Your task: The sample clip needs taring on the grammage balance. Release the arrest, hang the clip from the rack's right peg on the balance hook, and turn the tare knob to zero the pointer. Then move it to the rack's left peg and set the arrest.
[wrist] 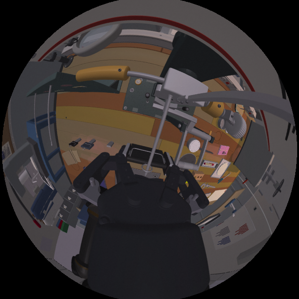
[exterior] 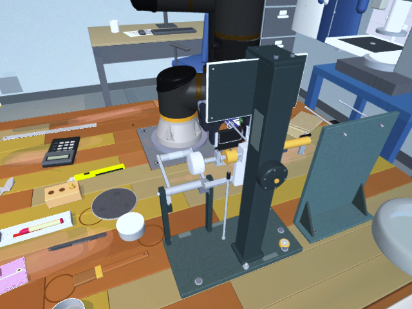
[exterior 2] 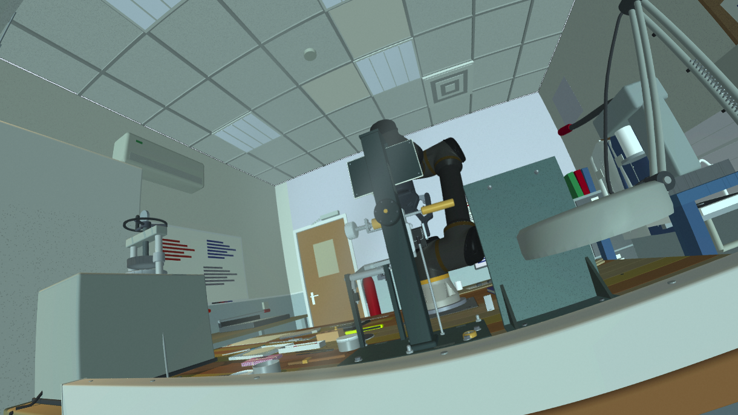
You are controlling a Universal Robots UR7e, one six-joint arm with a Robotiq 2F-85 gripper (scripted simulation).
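The sample clip [wrist: 147, 157], a dark rectangular frame, sits between my fingers close behind the balance column [exterior: 263, 156] [exterior 2: 400, 253], at the lower end of a thin grey hook rod [wrist: 159, 131]. The rod comes down from the grey beam block [wrist: 182, 83], whose brass-handled arm [exterior: 297, 143] [wrist: 101, 73] [exterior 2: 437, 207] points away to one side. The white ribbed tare knob [exterior: 195, 162] [wrist: 233, 124] [exterior 2: 352, 230] sticks out on the other side, above the two-post rack [exterior: 186, 189]. My gripper [wrist: 147, 167] [exterior: 229, 138] is open around the sample clip.
A wooden block with holes [exterior: 63, 192], a calculator [exterior: 61, 151], a grey disc [exterior: 114, 203] and a white puck [exterior: 130, 226] lie on the bench left of the balance base [exterior: 229, 249]. A teal upright panel [exterior: 346, 173] stands to its right.
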